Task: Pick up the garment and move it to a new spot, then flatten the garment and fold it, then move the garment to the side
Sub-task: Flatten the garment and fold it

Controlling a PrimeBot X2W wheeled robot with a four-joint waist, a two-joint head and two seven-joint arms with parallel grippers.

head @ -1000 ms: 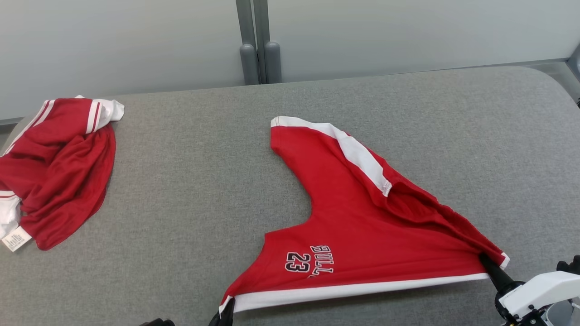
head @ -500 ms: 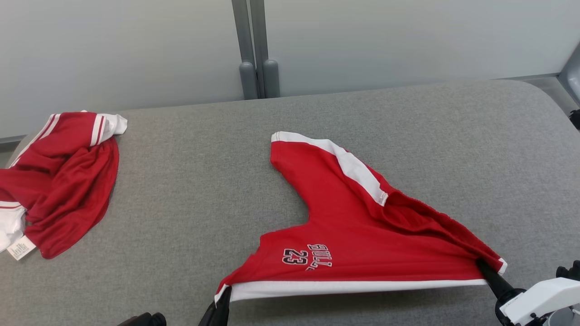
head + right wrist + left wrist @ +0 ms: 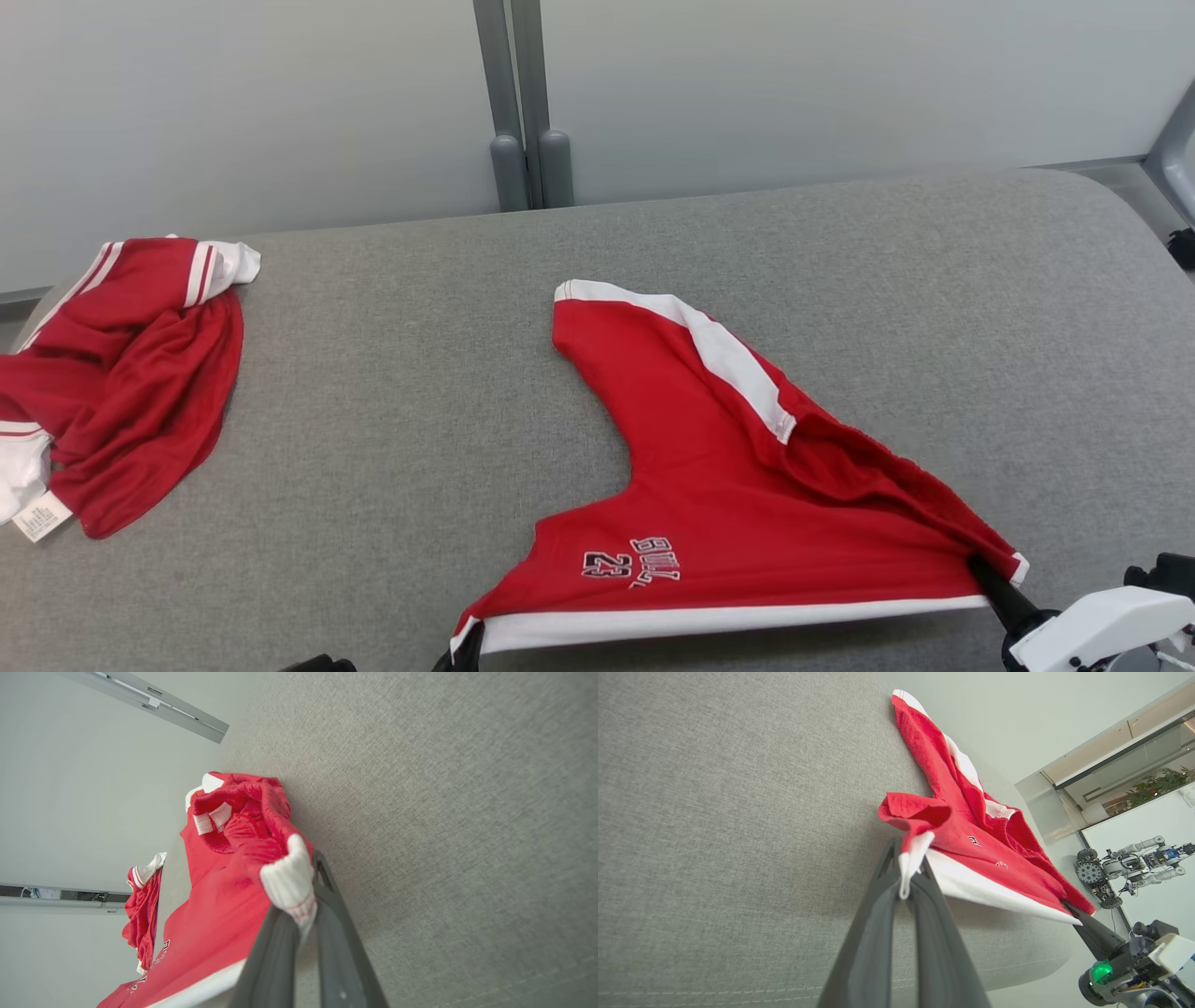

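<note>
grey fabric worktop before a pale wall: red shorts with white trim and a "23" print lie toward its front right, one leg reaching toward the far edge, the long white band stretched taut and lifted along the near side. left pincer, clamped tight, grips one corner of that band; right pincer, likewise closed, pinches the opposite corner. a second red garment lies crumpled at the worktop's left edge, well apart.
</note>
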